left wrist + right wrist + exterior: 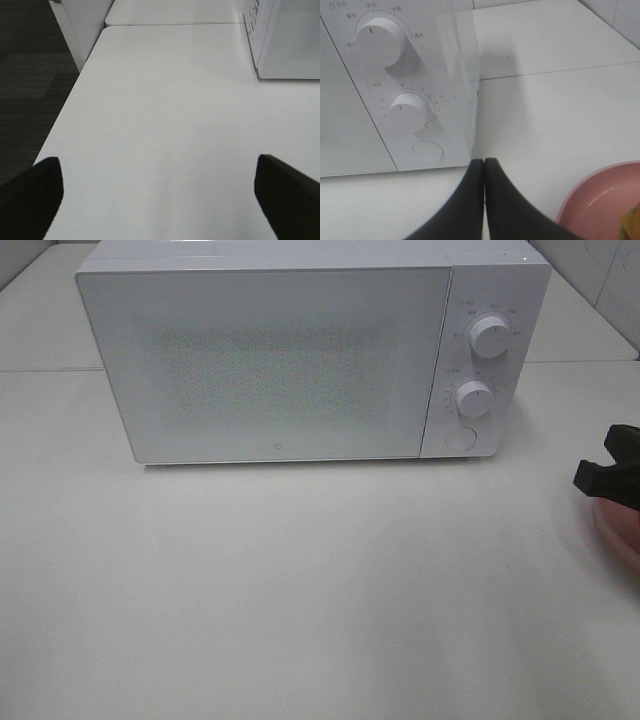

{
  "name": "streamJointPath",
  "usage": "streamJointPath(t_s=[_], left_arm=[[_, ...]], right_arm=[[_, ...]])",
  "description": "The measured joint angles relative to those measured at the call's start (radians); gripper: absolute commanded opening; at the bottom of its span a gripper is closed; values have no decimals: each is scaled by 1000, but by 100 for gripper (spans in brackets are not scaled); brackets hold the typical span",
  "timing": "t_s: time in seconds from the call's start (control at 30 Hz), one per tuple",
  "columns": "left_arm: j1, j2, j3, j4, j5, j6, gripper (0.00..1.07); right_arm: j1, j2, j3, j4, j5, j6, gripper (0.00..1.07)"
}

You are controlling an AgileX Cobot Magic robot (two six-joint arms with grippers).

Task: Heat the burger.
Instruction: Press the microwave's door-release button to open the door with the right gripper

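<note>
Right wrist view: right jaws are pressing together beside a round glossy pink plate point(590, 200) holding the cropped burger point(634, 223); left jaws are standing spread.

The shut microwave door point(265, 360) bars the cavity; the table point(300, 590) before it lies open.

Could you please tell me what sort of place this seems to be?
Likely a lab's mock kitchen: a white microwave on plain white tables, a pink plate, dark carpet alongside.
</note>
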Motion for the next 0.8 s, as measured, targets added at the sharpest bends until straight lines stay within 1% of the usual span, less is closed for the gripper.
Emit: streamJointPath(t_s=[0.03, 0.07, 0.1, 0.13, 0.17, 0.2, 0.23, 0.27, 0.3, 0.33, 0.37, 0.4, 0.43, 0.47, 0.5, 0.53, 0.57, 0.63, 0.67, 0.73, 0.77, 0.8], left_arm=[[0, 0, 0, 0, 0, 0, 98], [0, 0, 0, 0, 0, 0, 98], [0, 0, 0, 0, 0, 0, 98], [0, 0, 0, 0, 0, 0, 98], [0, 0, 0, 0, 0, 0, 98], [0, 0, 0, 0, 0, 0, 98], [0, 0, 0, 0, 0, 0, 98], [0, 0, 0, 0, 0, 0, 98], [0, 0, 0, 0, 0, 0, 98], [0, 0, 0, 0, 0, 0, 98], [0, 0, 0, 0, 0, 0, 98], [0, 0, 0, 0, 0, 0, 98], [0, 0, 0, 0, 0, 0, 98], [0, 0, 0, 0, 0, 0, 98], [0, 0, 0, 0, 0, 0, 98], [0, 0, 0, 0, 0, 0, 98], [0, 0, 0, 0, 0, 0, 98], [0, 0, 0, 0, -1, 0, 98], [0, 0, 0, 0, -1, 0, 98], [0, 0, 0, 0, -1, 0, 98], [0, 0, 0, 0, -1, 0, 98], [0, 0, 0, 0, -1, 0, 98]], right_arm=[[14, 0, 4, 9, -3, 0, 0], [60, 0, 8, 35, -4, 0, 0], [60, 0, 8, 35, -4, 0, 0], [83, 0, 10, 56, -4, -1, 0], [145, 0, 10, 105, -4, -5, 0], [145, 0, 10, 105, -4, -5, 0], [183, 0, 10, 140, -5, -10, 0], [261, 8, 10, 215, -5, -19, 0], [261, 8, 10, 215, -5, -19, 0], [329, 24, 10, 300, -7, -23, 0], [329, 24, 10, 300, -7, -23, 0], [364, 35, 10, 340, -7, -25, 0], [422, 62, 0, 405, -7, -25, 0], [453, 76, -8, 436, -7, -23, 0], [453, 76, -8, 436, -7, -23, 0], [509, 103, -28, 490, -7, -11, 0], [509, 103, -28, 490, -7, -11, 0], [565, 144, -67, 560, -7, 39, 0], [565, 144, -67, 560, -7, 39, 0], [589, 183, -115, 581, -7, 119, 0], [589, 183, -115, 581, -7, 119, 0], [594, 210, -143, 583, -7, 181, 0]])
